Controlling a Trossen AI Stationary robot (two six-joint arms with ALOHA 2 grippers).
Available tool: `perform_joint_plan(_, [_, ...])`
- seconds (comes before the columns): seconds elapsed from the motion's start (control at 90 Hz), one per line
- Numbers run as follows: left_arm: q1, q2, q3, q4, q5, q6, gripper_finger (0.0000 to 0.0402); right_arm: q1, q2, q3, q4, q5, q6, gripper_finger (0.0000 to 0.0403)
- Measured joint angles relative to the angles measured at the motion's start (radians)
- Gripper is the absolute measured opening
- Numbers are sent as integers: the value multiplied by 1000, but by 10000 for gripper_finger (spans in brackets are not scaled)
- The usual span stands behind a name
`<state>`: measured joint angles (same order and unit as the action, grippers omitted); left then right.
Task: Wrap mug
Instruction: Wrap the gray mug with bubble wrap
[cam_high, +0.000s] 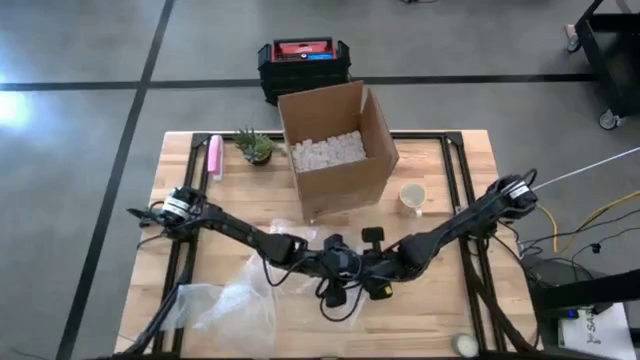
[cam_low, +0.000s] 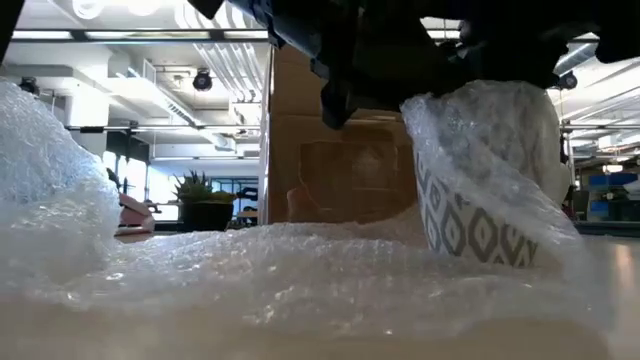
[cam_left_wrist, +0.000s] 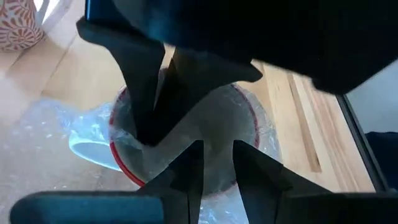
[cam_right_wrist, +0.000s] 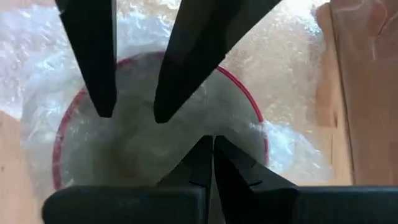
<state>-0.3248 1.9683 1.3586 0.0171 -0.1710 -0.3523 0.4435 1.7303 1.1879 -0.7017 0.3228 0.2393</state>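
On crinkled bubble wrap (cam_low: 300, 270), patterned mug (cam_low: 475, 225), both pincers (cam_high: 345, 268) above

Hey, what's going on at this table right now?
Both arms meet over a red-rimmed patterned mug standing on bubble wrap near the table's front. The left gripper and right gripper work the wrap over its mouth, the right one shut. The cardboard box of packing peanuts waits behind.

I've got the mug (cam_low: 470, 225) upright under both pincers, white with a grey diamond pattern and a red rim, handle poking out sideways. Bubble wrap (cam_low: 300, 270) is draped over its mouth and spreads flat beneath, trailing off past the left pincer (cam_left_wrist: 217, 168).
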Motion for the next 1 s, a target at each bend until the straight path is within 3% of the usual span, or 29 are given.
perform_joint_plan(0.367, [0,0,2,-1,9,3,75,-3,13,-1,50,-39,-38,2])
perform_joint_plan(0.711, [0,-1,-1,-10,10,1,75,-2,-75,148,-206,-60,-27,2])
perform_joint_plan(0.911, [0,0,0,-10,12,2,75,0,-97,148,-228,-201,-14,2])
perform_joint_plan(1.0, [0,0,0,-9,11,2,75,-1,-93,134,-224,-198,-14,2])
